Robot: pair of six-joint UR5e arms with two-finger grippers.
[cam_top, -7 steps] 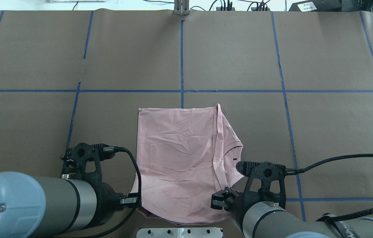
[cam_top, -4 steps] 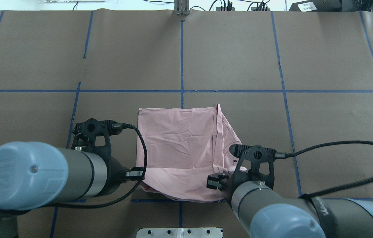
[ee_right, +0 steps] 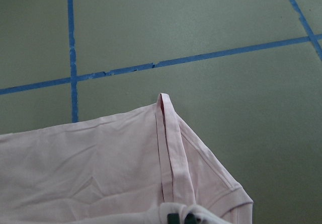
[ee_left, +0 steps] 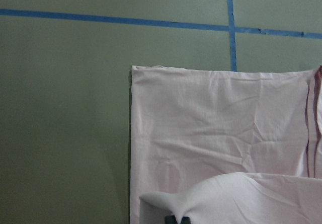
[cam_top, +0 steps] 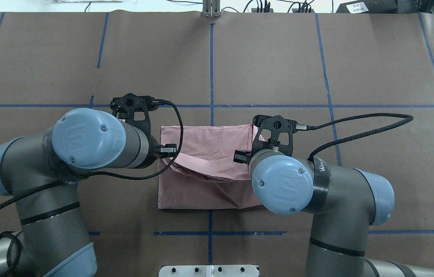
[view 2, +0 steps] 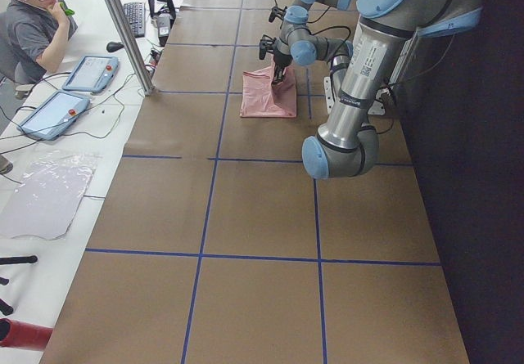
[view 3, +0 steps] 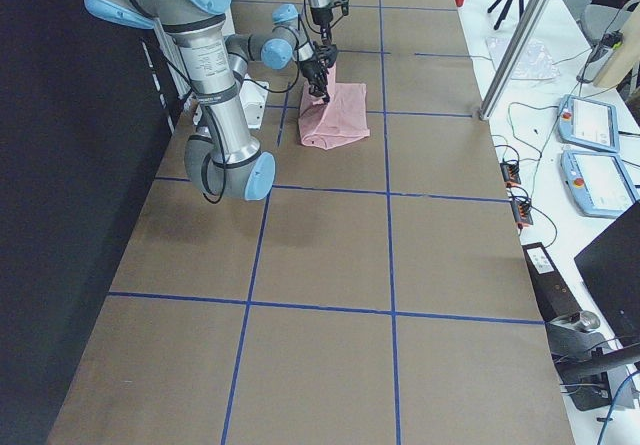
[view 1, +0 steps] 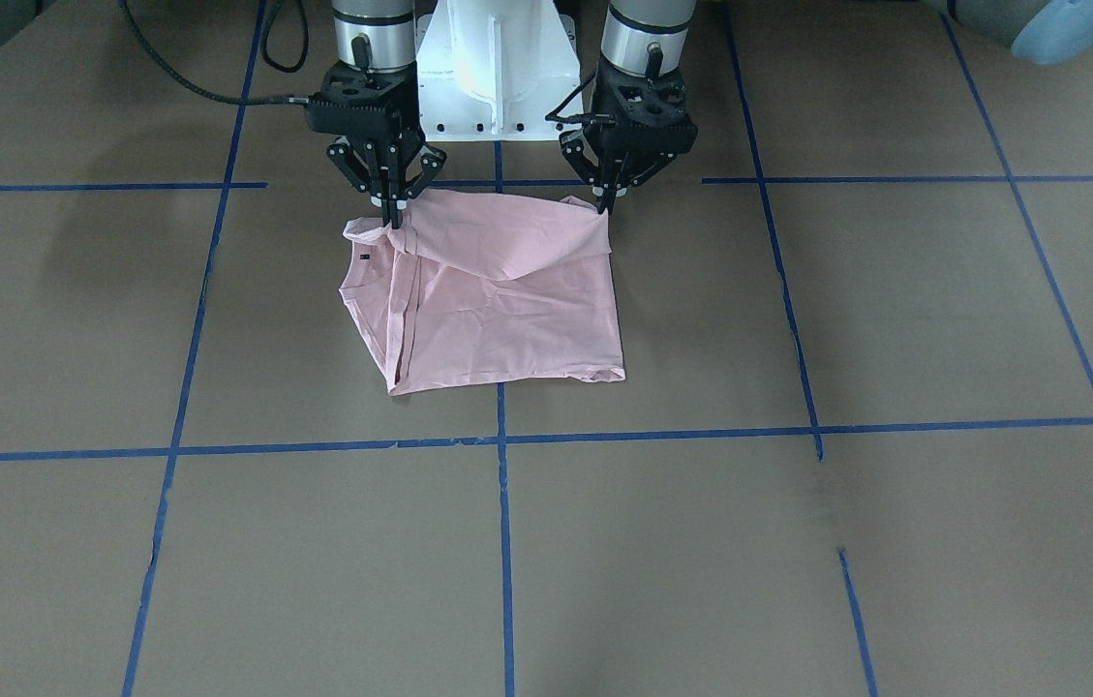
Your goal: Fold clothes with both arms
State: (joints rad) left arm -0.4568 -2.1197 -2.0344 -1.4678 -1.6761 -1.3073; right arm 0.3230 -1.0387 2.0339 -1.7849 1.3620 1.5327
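The pale pink T-shirt lies on the brown table, back side up, with one sleeve and its small black tag on the robot's right. My left gripper is shut on one corner of the shirt's near edge. My right gripper is shut on the other corner. Both hold that edge lifted, so it sags in a fold above the flat far part. The left wrist view shows raised cloth at its fingertips. In the right wrist view the sleeve lies ahead.
The white pedestal base stands just behind the shirt. Blue tape lines grid the table. A person sits beyond the far edge with tablets. An aluminium post and cables stand there too.
Both grippers have come down and moved away from the robot, carrying the shirt's near edge over the rest. The visible flat part of the shirt has become shorter.
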